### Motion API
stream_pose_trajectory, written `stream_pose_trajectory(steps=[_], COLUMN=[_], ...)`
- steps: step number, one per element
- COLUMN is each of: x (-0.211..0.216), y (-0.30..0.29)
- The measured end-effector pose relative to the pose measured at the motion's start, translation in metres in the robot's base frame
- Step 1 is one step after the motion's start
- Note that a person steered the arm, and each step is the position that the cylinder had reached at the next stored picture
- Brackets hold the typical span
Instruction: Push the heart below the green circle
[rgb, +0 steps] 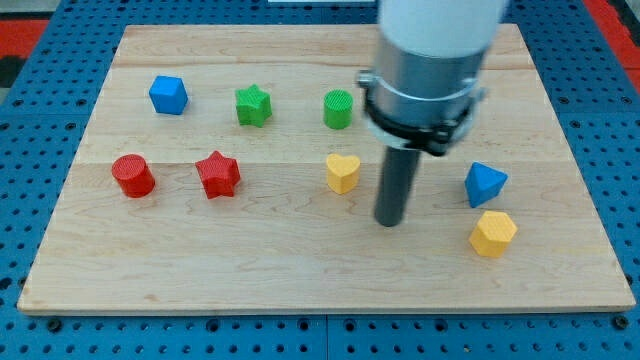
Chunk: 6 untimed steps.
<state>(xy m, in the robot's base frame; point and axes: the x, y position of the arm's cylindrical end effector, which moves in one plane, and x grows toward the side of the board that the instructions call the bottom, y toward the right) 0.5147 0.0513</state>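
Wood makes up the board (300, 270), pale and smooth with soft lines running across it, and it sits on a blue base full of little holes (30, 330). My tip (388, 222) is the bottom end of a dark, round rod, and it rests on the board just to the view's right of the yellow heart (342, 172) and a bit lower, not touching it. There is no pincer here at all, only the rod, so nothing can be spread or pinching. The yellow heart lies right under the green circle (338, 109) already, with a small gap of bare wood between them, so I think the job is almost done or done. If the heart needs a last nudge, it should be a tiny, slow one toward the view's left, pushed at the middle of its side so it slides straight and does not spin. A hard push would send it too far. The blocks look like hard plastic with fine ridges on them. Also there are a green star (253, 105), a blue block with flat corners (168, 95), a red round block (132, 175), a red star (218, 175), a blue pointed block (485, 184) and a yellow six-sided block (493, 233).
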Motion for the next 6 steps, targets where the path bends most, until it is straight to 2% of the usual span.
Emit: stream_pose_trajectory(steps=[2,3,4,5,6], x=[-0.064,-0.084,-0.087,-0.119,-0.136], y=[-0.049,-0.032,-0.084,-0.074,-0.037])
